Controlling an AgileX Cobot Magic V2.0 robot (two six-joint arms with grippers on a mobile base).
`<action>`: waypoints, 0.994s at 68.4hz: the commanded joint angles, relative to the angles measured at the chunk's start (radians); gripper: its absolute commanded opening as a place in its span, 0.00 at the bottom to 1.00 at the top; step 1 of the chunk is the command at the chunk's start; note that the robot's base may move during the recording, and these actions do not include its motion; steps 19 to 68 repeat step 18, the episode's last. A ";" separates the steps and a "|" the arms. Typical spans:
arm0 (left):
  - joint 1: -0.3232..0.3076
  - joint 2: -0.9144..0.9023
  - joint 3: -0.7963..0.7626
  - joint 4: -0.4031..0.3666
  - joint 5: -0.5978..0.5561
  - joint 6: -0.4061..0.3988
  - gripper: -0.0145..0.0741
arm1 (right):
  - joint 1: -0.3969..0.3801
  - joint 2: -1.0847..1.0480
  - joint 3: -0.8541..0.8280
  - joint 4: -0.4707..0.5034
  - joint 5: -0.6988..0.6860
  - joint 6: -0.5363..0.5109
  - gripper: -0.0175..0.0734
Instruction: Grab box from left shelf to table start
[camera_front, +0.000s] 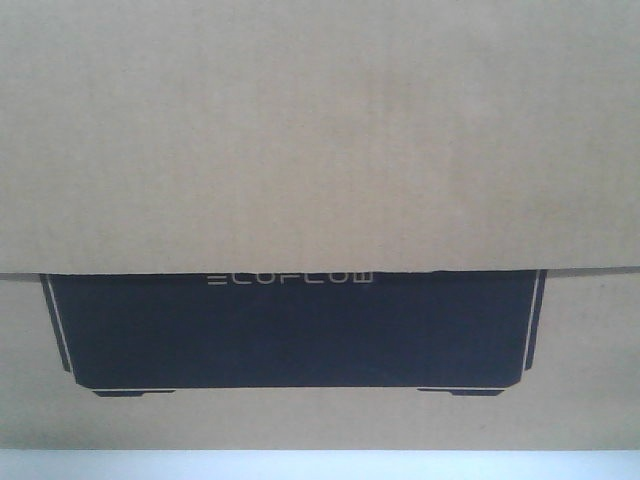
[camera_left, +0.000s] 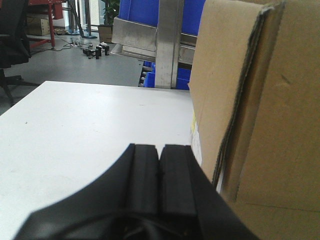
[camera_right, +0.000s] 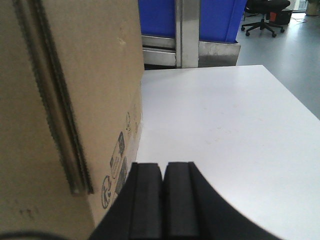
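The box (camera_front: 320, 140) fills the front-facing view: brown corrugated cardboard, an upper flap overlapping a black device silhouette (camera_front: 295, 330) with pale ECOFLOW lettering (camera_front: 290, 279) along its top edge. A thin strip of white table (camera_front: 320, 465) shows beneath it.

The left gripper (camera_left: 159, 165) lies low and roughly level just above the table (camera_left: 75, 130), pointing forward along the box's side. Its two black pads (camera_left: 142, 175) are pressed together with only a thin seam between them, holding nothing. The box (camera_left: 270, 115) stands immediately to this pincer's right, its layered cardboard edge rising just beside the right pad; whether it touches cannot be told. Ahead of the pincer, past the far table edge, stands the left shelf (camera_left: 150, 40) with its silver metal rail and upright post, blue bins (camera_left: 150, 12) behind it.

The right gripper (camera_right: 163, 195) mirrors that pose: low, level, aimed forward, its pads (camera_right: 180, 200) closed against each other on nothing. The box (camera_right: 75, 85) stands immediately to this pincer's left, with small handling symbols (camera_right: 117, 160) printed low on its side. To the pincer's right the white table (camera_right: 230, 125) spreads open. Straight ahead are a metal shelf post (camera_right: 187, 30) and blue bins (camera_right: 220, 17), with an office chair (camera_right: 265, 15) farther off to the right.

The box thus sits on the table between the two pincers.
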 joint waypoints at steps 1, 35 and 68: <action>0.000 -0.015 -0.003 -0.002 -0.091 0.000 0.05 | -0.006 -0.009 0.005 0.000 -0.095 -0.001 0.26; 0.000 -0.015 -0.003 -0.002 -0.091 0.000 0.05 | -0.006 -0.009 0.005 0.000 -0.095 -0.001 0.26; 0.000 -0.015 -0.003 -0.002 -0.091 0.000 0.05 | -0.006 -0.009 0.005 0.000 -0.095 -0.001 0.26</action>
